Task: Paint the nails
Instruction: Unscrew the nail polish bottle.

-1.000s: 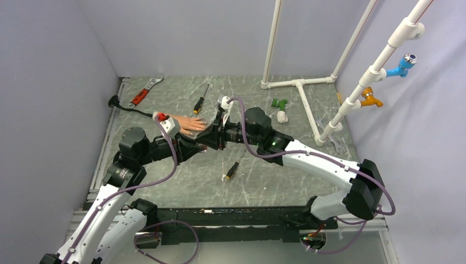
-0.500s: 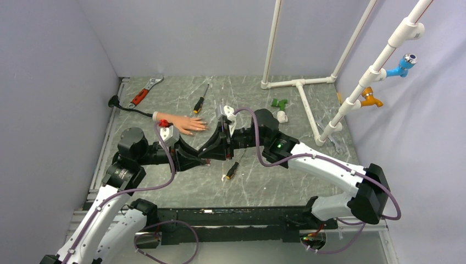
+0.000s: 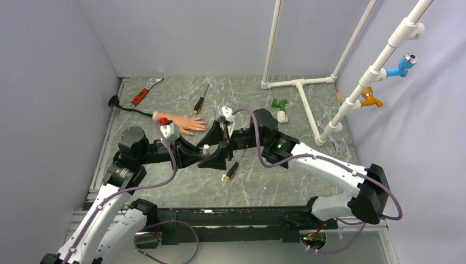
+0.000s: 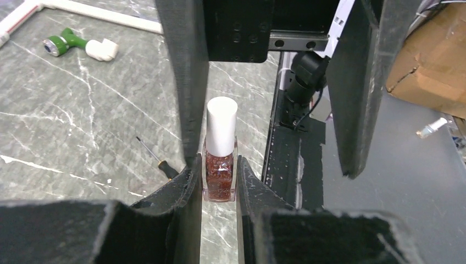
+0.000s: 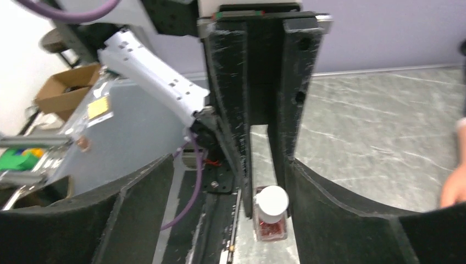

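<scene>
Left pincer (image 4: 218,184): clamped on small glass bottle of red glitter polish with white cap (image 4: 220,148).
Right pincer (image 5: 233,181): spread wide, straddling that bottle.
Nails (image 3: 204,127): on flesh-coloured rubber hand (image 3: 184,122), lying on grey marbled worktop (image 3: 275,181) behind both pincers.

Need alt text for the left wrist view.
The left gripper clamps an upright polish bottle, red glitter with a white cap. The right gripper, open, straddles it; a screwdriver lies on the marble table.

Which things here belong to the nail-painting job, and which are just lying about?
Job: mannequin hand, nail polish bottle, left end effector gripping the bottle, right end effector open.
Lying about: red-handled wrench, screwdrivers, green fitting, white pipe frame.
</scene>
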